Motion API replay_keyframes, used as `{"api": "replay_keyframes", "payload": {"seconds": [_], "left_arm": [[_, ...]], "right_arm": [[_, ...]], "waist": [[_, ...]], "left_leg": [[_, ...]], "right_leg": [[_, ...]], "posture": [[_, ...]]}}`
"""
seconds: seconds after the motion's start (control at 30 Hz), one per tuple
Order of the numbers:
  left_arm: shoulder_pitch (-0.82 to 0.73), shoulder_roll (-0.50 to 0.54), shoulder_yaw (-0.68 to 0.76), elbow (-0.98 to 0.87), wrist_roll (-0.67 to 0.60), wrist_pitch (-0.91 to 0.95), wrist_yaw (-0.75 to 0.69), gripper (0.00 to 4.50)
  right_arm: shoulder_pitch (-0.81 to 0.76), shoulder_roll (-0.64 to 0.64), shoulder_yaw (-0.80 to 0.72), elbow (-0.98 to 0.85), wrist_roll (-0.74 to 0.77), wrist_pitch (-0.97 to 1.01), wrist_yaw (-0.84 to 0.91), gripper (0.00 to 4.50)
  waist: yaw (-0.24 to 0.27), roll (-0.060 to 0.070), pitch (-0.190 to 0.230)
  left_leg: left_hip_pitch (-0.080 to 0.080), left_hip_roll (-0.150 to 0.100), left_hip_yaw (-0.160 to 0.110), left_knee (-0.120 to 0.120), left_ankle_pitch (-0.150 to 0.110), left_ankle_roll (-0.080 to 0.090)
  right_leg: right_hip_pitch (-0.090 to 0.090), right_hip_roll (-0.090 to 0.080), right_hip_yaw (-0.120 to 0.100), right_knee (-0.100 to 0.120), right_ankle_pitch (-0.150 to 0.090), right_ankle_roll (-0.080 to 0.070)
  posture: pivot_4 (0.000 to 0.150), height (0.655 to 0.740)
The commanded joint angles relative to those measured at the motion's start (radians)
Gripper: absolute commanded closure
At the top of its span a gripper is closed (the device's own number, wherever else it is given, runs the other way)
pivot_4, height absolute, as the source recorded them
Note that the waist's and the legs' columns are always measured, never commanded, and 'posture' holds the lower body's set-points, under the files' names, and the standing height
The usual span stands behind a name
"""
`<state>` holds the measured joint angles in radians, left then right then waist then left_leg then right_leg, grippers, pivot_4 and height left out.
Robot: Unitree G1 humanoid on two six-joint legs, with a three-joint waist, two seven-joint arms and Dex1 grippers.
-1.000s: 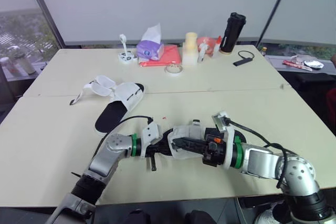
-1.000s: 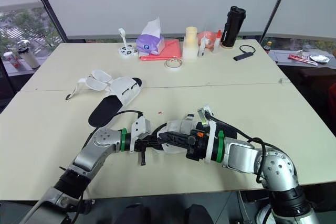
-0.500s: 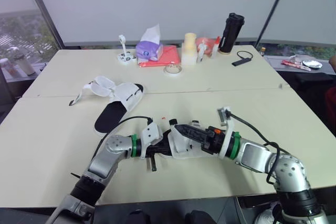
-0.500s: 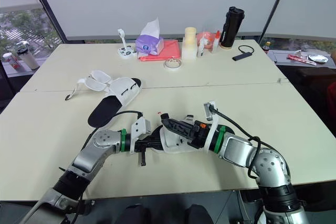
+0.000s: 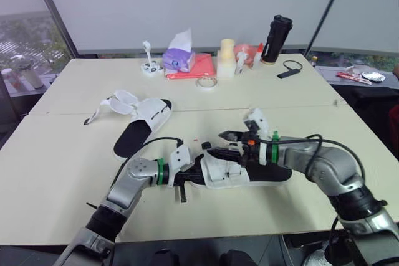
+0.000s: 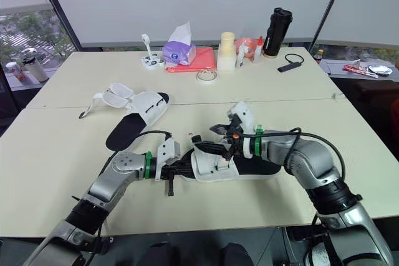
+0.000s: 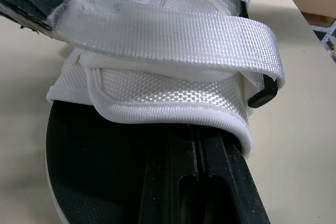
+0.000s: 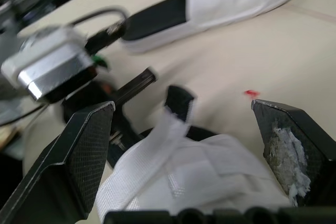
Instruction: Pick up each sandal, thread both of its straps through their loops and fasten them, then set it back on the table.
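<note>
At lower centre our left gripper point(image 5: 190, 177) sits closed inside the sandal's point(image 5: 244, 171) toe and our right gripper point(image 5: 219, 143) hangs wide open, empty, over its strap point(image 7: 173, 30); a poor pinch could shove the sandal loose.

left tool point(image 7: 195, 174) | front end hidden | under sandal point(image 7: 168, 93) upper

Two sandals point(image 5: 142, 119) point(image 5: 219, 175), one black flask point(image 5: 277, 38), one tape roll point(image 5: 206, 82), one tissue pack point(image 5: 179, 57).
</note>
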<state>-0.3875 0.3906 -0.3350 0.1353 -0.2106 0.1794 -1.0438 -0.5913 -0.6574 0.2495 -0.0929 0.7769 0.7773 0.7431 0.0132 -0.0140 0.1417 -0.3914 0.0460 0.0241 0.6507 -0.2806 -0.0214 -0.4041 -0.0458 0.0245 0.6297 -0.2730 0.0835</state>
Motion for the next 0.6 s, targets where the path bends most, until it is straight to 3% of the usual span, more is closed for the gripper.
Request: {"api": "replay_keyframes", "payload": {"seconds": [0.03,0.1,0.2,0.43,0.53,0.6], "left_arm": [[0.041,0.008,-0.046,0.079,0.066,0.034,0.014,4.50],[0.047,0.009,-0.044,0.072,0.066,0.035,0.017,4.50],[0.058,0.010,-0.040,0.060,0.064,0.040,0.026,4.50],[0.079,0.018,-0.034,0.039,0.061,0.047,0.037,4.50],[0.077,0.018,-0.033,0.038,0.059,0.050,0.039,4.50],[0.073,0.019,-0.031,0.043,0.060,0.048,0.040,4.50]], "right_arm": [[-0.065,0.030,0.004,0.066,-0.044,0.002,0.098,0.06],[-0.088,0.056,-0.006,0.110,-0.047,0.018,0.137,0.06],[-0.116,0.087,-0.018,0.163,-0.065,0.036,0.169,0.91],[-0.130,0.106,0.003,0.192,-0.142,0.056,0.237,4.48],[-0.131,0.109,-0.013,0.183,-0.147,0.075,0.250,4.48],[-0.125,0.106,-0.091,0.146,-0.070,0.111,0.271,4.48]], "waist": [[0.000,0.000,0.000],[0.000,0.000,0.000],[0.000,0.000,0.000],[-0.002,0.000,0.000],[-0.002,0.000,0.000],[-0.001,0.000,0.000]], "left_leg": [[0.000,0.000,0.000,0.000,0.000,0.000],[0.000,0.000,0.000,0.000,0.000,0.000],[0.000,0.000,0.000,0.000,0.000,0.000],[0.000,0.000,0.000,0.000,0.000,0.000],[0.001,0.000,0.000,0.000,0.000,0.000],[0.001,0.000,0.000,0.000,0.000,0.000]], "right_leg": [[0.000,0.000,0.000,0.000,0.000,0.000],[0.000,0.000,0.000,0.000,0.000,0.000],[0.001,0.000,0.000,0.000,0.000,0.000],[0.000,0.000,0.000,0.001,0.000,0.000],[0.000,0.000,0.000,0.001,0.000,0.000],[0.000,0.000,0.000,0.001,0.000,0.000]], "posture": [[0.150,0.7394],[0.150,0.7394],[0.150,0.7394],[0.150,0.7394],[0.150,0.7394],[0.150,0.7394]]}}
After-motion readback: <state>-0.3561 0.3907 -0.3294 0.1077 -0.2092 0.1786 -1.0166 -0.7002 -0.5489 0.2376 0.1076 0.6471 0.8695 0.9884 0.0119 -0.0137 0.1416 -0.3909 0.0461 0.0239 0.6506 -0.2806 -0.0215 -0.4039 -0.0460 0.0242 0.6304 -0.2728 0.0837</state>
